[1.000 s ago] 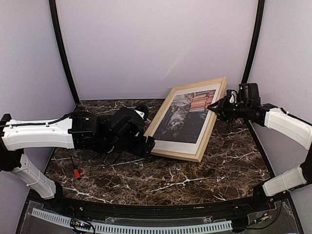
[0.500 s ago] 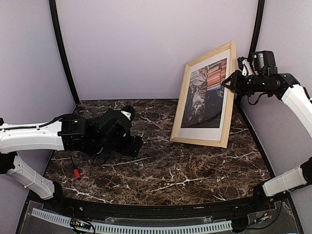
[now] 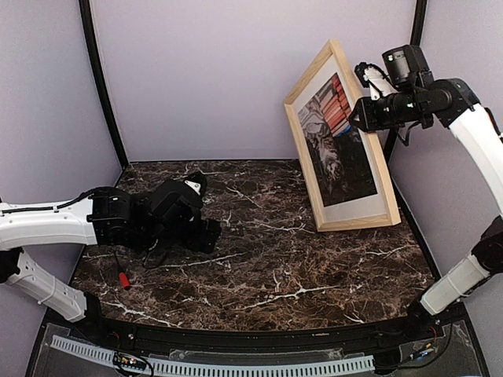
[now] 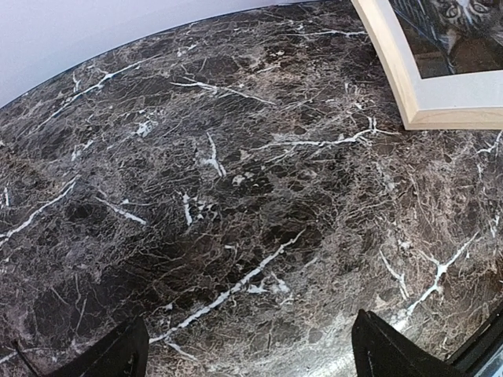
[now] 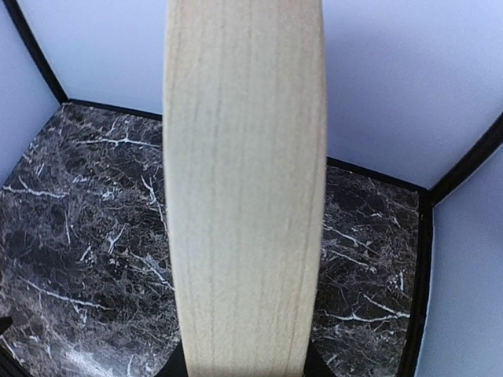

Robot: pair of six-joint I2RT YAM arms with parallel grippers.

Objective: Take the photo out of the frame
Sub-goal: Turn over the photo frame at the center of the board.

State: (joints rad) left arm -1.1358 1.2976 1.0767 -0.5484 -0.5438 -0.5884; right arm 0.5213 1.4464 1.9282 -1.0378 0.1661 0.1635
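Observation:
The light wood frame (image 3: 351, 223) stands nearly upright at the back right, its lower edge down on the marble table. The cat photo (image 3: 336, 133) sits inside it, facing left. My right gripper (image 3: 359, 111) is shut on the frame's upper right edge. In the right wrist view the frame's edge (image 5: 244, 181) fills the middle, with dark fingers (image 5: 178, 366) on either side. My left gripper (image 3: 209, 234) is open and empty, low over the table at left centre. Its view shows the frame's lower corner (image 4: 440, 110) and a bit of the photo (image 4: 444, 35).
A small red-tipped plug (image 3: 123, 280) lies on the table (image 3: 291, 275) at the left, near my left arm. Black corner posts (image 3: 100, 86) and pale walls close the back and sides. The right post (image 3: 409, 59) stands just behind the frame.
My right gripper has raised the frame from a low lean to nearly upright and swung it right. My left gripper has pulled back to the left, away from the frame.

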